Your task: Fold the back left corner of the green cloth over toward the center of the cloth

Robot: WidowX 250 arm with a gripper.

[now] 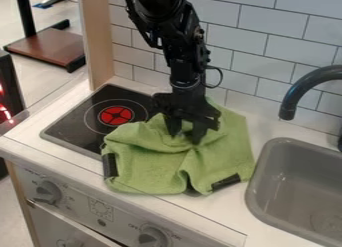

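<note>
A green cloth [224, 158] lay rumpled near the middle of the worktop [267, 128], its left part lapping over the near right side of the black stove plate [70, 128]. The black end effector [187, 133] hung over the cloth's upper part, toward twelve o'clock from its centre, pointing down into the folds. Its fingers stood somewhat apart—neither at full width nor closed—with green fabric showing between the tips; whether they pressed on a fold could not be told.

From the cloth's centre, the red burner mark [115, 116] sat at ten o'clock, the dark faucet [294, 93] at two, and the grey sink [256, 176] between three and four. One black patch [110, 165] showed on the cloth at nine o'clock, another [226, 182] between four and five. On the front panel, one knob [47, 192] lay at eight o'clock and another [152, 237] between six and seven.

For a sound grip, a raised, gathered ridge looked a better choice than a flat layer, with both tips straddling it before any squeeze. The limp fabric called for slow, level handling—a shallow pinch risked slipping, while pressing too hard risked grinding the tips against the surface beneath.
</note>
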